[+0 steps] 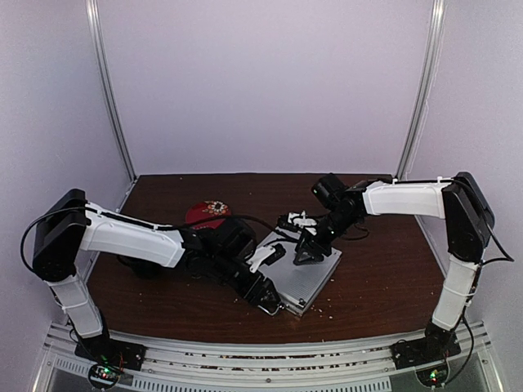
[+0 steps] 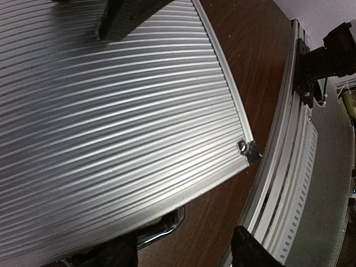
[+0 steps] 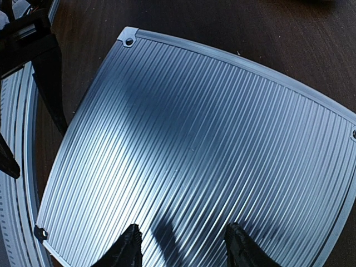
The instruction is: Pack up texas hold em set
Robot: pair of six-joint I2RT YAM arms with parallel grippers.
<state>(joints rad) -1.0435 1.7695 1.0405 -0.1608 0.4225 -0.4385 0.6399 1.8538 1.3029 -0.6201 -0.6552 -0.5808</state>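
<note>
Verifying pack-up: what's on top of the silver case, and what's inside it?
The right claw hangs over the silver case and the left one is at its edge; whether they touch is unclear. The case is shut, so its contents are hidden.

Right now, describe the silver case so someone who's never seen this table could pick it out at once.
Start at the dark brown table; near the middle of its front half lies a flat, square case. It is the only silver, ribbed thing there, with a chrome handle on one edge, unlike the round red plate farther back to the left.
</note>
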